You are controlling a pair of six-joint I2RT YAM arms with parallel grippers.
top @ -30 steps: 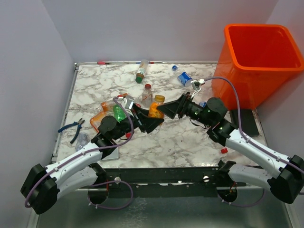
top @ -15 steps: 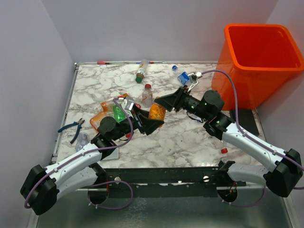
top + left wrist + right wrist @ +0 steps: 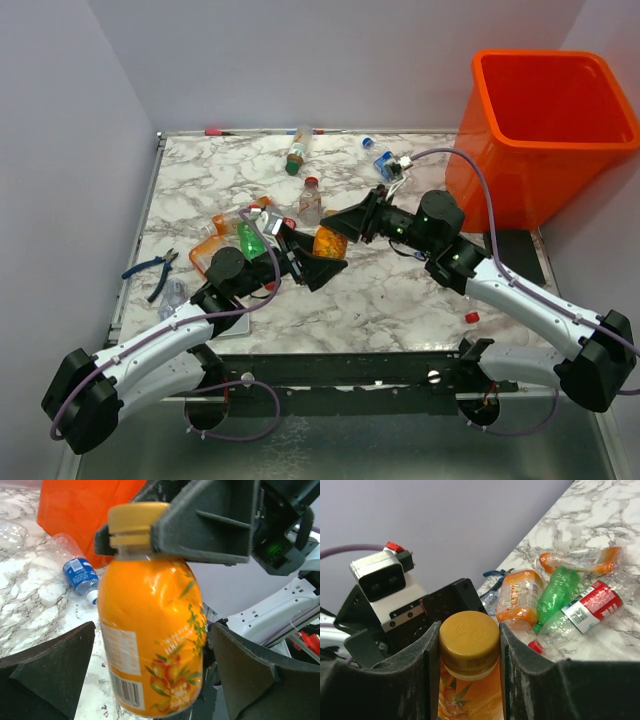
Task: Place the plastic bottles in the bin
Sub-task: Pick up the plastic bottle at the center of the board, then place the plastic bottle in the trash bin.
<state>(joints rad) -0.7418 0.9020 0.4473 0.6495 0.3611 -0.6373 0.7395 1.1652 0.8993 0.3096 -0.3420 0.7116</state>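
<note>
From above, one orange bottle (image 3: 329, 243) is at the middle of the marble table (image 3: 400, 295), between the two arms, its long axis close to upright and its cap end tucked under the right gripper (image 3: 338, 229). That gripper is clamped on the bottle's top. The left gripper (image 3: 318, 258) is spread wide, with one finger on either side of the body. The single bin (image 3: 500, 180) stands at the far right corner, well apart from the bottle. Seven more bottles can be counted. Four lie in a heap at the left: a crushed orange bottle (image 3: 208, 247), a green bottle (image 3: 248, 240), a red-labelled clear bottle (image 3: 268, 216) and a clear bottle with orange ends (image 3: 225, 222). A red-capped bottle (image 3: 310, 202) stands upright, a green-capped bottle (image 3: 295, 158) lies at the far side, and a blue-labelled bottle (image 3: 387, 166) lies near the bin. Other clear shapes are too small to tell. One pair of pliers (image 3: 152, 270) lies at the left edge. In the left wrist view the orange bottle is cap up, its neck pinched by the right gripper's dark fingers (image 3: 205, 525). The left fingers (image 3: 50, 670) stay clear of its sides, and whether its base touches the table cannot be told. The right wrist view looks down the bottle's axis onto the yellow cap, which is squeezed between both pads, with the heap of four beyond it.
</note>
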